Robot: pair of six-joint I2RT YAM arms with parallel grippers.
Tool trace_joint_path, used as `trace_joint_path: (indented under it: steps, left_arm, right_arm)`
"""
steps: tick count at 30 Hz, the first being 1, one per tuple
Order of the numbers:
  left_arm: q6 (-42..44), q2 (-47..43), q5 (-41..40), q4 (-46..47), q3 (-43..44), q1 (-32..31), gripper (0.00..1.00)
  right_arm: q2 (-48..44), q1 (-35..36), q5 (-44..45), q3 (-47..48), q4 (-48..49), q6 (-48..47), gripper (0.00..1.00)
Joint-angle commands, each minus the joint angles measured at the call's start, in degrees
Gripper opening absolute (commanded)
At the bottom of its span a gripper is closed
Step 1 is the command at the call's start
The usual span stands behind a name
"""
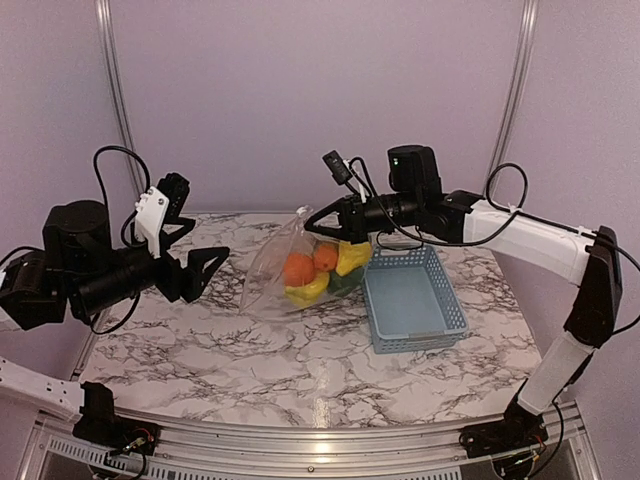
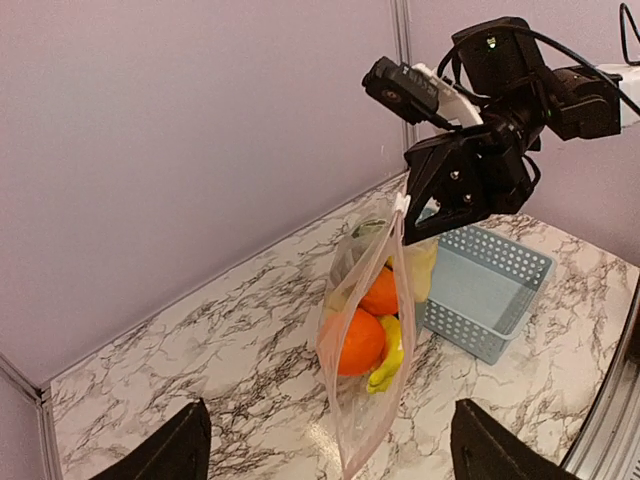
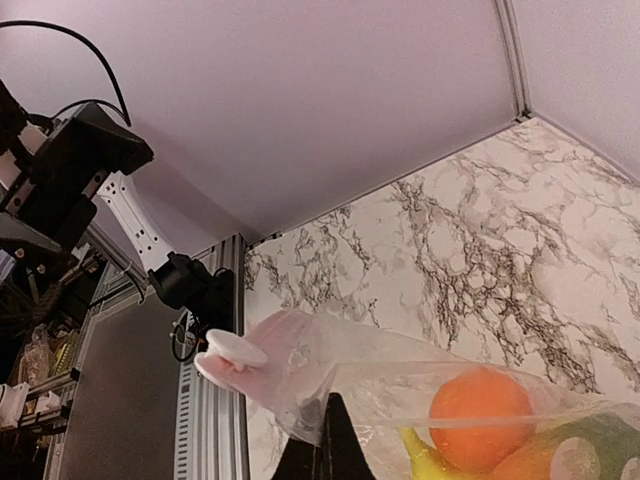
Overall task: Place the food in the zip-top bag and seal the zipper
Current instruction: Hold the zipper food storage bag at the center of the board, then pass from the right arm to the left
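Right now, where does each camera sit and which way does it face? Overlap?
Top camera: above and behind the arms, looking down at the table; both arms, left gripper open, right gripper pinching the bag.
Left wrist: faces across the table at the hanging bag; own fingertips at bottom corners.
Right wrist: faces along the bag's top toward the left arm; own shut fingers at bottom.
Shared: all see the bag of fruit; top and left wrist see the basket.

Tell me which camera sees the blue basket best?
The top external view: the whole blue basket shows from above. The left wrist view shows it from the side, one corner hidden behind the bag and right gripper. The right wrist view misses it.
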Motion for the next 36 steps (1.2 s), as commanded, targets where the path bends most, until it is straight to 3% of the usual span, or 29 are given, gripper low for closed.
trace_joint_path:
  steps: [1, 4, 8, 12, 16, 21, 26, 28, 34, 36]
  left_arm:
    - [7.72, 13.77, 9.11, 2.44, 9.35, 0.36, 0.86]
    - [8.91, 21.86, 10.68, 3.8, 15.73, 0.47, 0.88]
    - [9.86, 26.69, 9.81, 8.93, 17.1, 0.97, 0.9]
    - [8.67, 28.27, 10.14, 9.38, 17.69, 2.59, 0.88]
    - [7.57, 26.65, 15.59, 11.58, 15.0, 5.36, 0.81]
    - [6.86, 25.95, 28.01, 11.14, 13.49, 8.28, 0.64]
    - [7.23, 28.36, 37.85, 7.95, 13.7, 9.5, 0.34]
    - [7.38, 29.8, 38.88, 6.96, 14.13, 9.74, 0.22]
    - [7.08, 31.75, 38.66, 7.58, 14.0, 10.23, 0.04]
    - [6.71, 31.56, 37.96, 8.23, 14.45, 10.23, 0.01]
  right_arm:
    - [-3.92, 0.56, 4.58, -1.3, -7.09, -3.29, 0.0]
    - [-5.7, 0.99, 6.48, -1.31, -8.26, -2.31, 0.0]
    - [-7.97, 1.71, 7.39, -1.29, -9.01, -1.55, 0.0]
    - [-10.09, 2.05, 7.73, -1.66, -9.97, -0.63, 0.0]
    - [-12.5, 2.47, 7.91, -3.11, -8.74, 1.4, 0.0]
    - [-12.98, 2.57, 8.0, -4.21, -8.31, 2.08, 0.0]
    - [-12.34, 2.58, 7.03, -5.33, -7.98, 1.89, 0.0]
    - [-12.04, 2.6, 6.55, -5.47, -8.66, 1.13, 0.0]
    - [-11.5, 2.6, 6.12, -4.58, -11.92, -1.83, 0.0]
    - [-11.19, 2.58, 6.14, -3.4, -13.9, -3.26, 0.09]
